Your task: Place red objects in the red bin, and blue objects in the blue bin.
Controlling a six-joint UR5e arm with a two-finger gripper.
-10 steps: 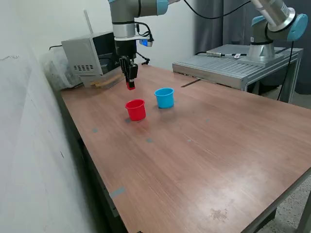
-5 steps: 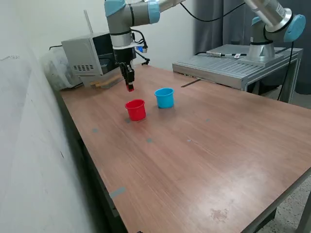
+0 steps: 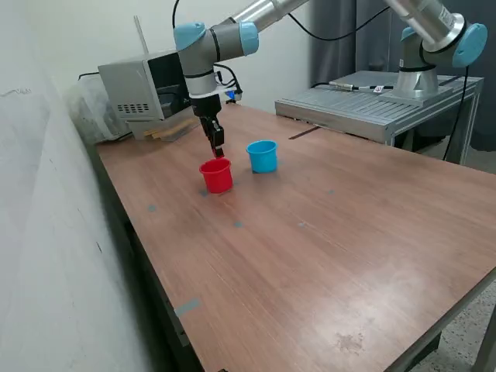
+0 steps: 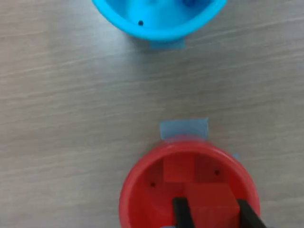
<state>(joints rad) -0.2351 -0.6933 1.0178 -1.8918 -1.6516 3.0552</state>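
Red cube over the red cup, ready to let go.

The red cube I carry sits between my fingers right above the mouth of the red cup, and a second red cube already lies on the cup's floor. To do this well, I judge I should keep the cube centred over the opening, clear of the rim, and part the fingers only when it hangs well inside, so it drops straight and does not bounce out. My gripper is pinched on the cube, fingers set only as wide as the cube itself; in the exterior view the gripper hangs just above the red cup. The blue cup stands just beside, with something dark blue inside.
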